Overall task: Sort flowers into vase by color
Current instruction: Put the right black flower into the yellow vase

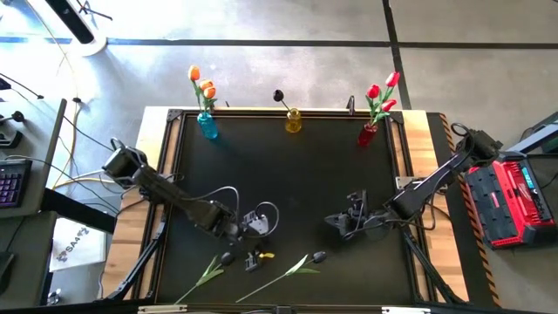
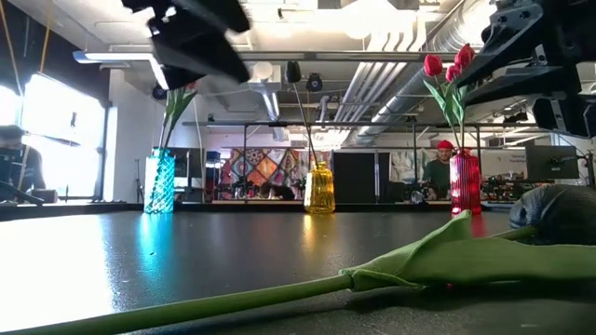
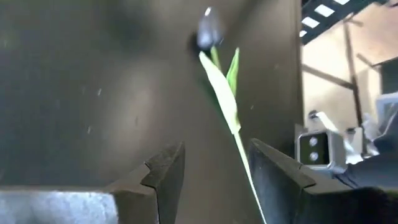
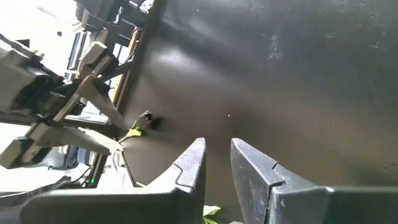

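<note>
Overhead, both grippers hover low; only the left gripper's (image 3: 214, 171) wrist view shows spread fingers straddling a black tulip's (image 3: 207, 31) stem, while the right gripper (image 4: 217, 163) stands slightly parted, empty.

Almost no text could be read in these pictures. In the high view, a white sheet (image 1: 72, 249) on the floor at the left of the table (image 1: 288, 187) was printed with dark letters, but the word could not be made out with certainty. On the red case (image 1: 510, 201) at the right of the table a small blue label was seen, and its writing was too small to be read. No number or brand was legible.
</note>
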You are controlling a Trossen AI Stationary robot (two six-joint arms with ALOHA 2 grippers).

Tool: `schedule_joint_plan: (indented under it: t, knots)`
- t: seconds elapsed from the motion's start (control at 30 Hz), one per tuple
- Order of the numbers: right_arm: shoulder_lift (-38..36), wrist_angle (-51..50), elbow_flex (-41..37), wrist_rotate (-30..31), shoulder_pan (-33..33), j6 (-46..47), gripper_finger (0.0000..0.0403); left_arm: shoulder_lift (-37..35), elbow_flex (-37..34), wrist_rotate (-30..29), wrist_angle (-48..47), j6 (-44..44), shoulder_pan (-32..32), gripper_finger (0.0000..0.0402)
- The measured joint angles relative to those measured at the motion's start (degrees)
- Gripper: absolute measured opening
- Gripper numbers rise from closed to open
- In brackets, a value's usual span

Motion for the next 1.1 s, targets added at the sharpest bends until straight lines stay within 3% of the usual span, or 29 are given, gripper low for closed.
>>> schedule_joint_plan:
  t: [0.43, 1.1]
  knots:
    - [0.0, -1.4, 0.0, 0.0, 0.0, -0.5, 0.0064, 6.2, 0.0, 3.9, 11.3, 4.3, 1.5, 0.0161]
    - [0.0, -2.5, 0.0, -0.3, 0.2, -0.4, 0.0064, 7.5, 0.0, 3.8, 11.2, 8.6, 1.3, 0.0161]
